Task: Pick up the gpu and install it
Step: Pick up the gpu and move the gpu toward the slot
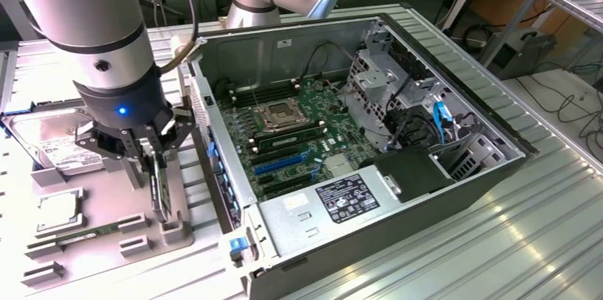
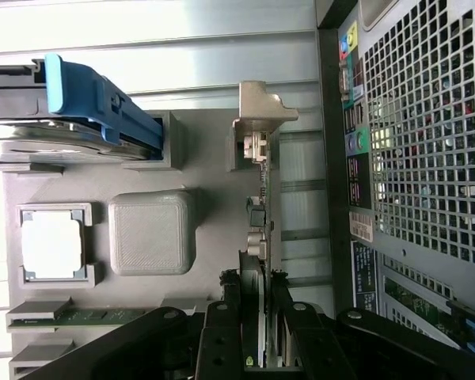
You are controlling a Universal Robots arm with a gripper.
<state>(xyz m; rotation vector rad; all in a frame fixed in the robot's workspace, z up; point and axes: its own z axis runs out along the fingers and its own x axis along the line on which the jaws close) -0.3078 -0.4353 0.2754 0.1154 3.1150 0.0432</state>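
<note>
The gpu (image 1: 162, 198): thin flat card, metal bracket (image 2: 263, 107)

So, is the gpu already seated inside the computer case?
No, the gpu stands on edge in the grey tray beside the case, gripped between the fingers.

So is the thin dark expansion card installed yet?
Out: card stands on edge in the grey tray beside the black case, gripper clamping it.
</note>
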